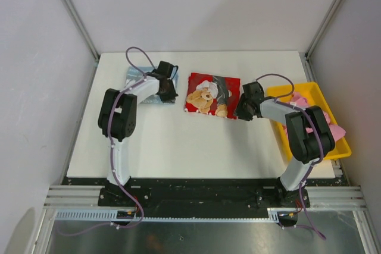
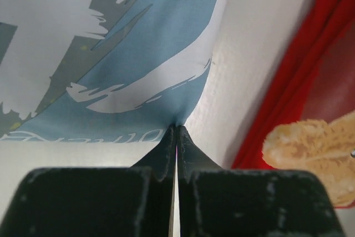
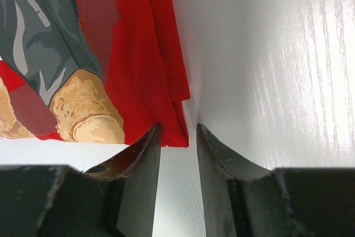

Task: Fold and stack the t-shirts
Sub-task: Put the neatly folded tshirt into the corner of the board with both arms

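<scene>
Left tool [image 2: 176,132]: we saw it pressed together on a corner of the blue shirt [image 2: 138,54], left on the worktop [image 2: 244,65].
Right tool [image 3: 178,131]: narrowly spread around a corner of the red shirt [image 3: 144,59], mid-worktop.
Pink shirt [image 1: 334,129]: in the yellow tray [image 1: 280,92].
Advice: we judged the right should pinch every layer, low, before lifting.

On the table [image 1: 196,147], the folded lettered t-shirt [image 1: 134,77] lies back-left and the folded bear-print t-shirt [image 1: 208,94] just right of it at back-centre, with a strip of bare table between them. The plastic tray [image 1: 283,94] sits at the right edge, holding a third t-shirt [image 1: 305,100] that seems to spill over its right rim. The left gripper [image 2: 176,129] is at the lettered t-shirt's near right corner; the right gripper [image 3: 178,129] is at the bear-print t-shirt's near right corner, between shirt and tray.
</scene>
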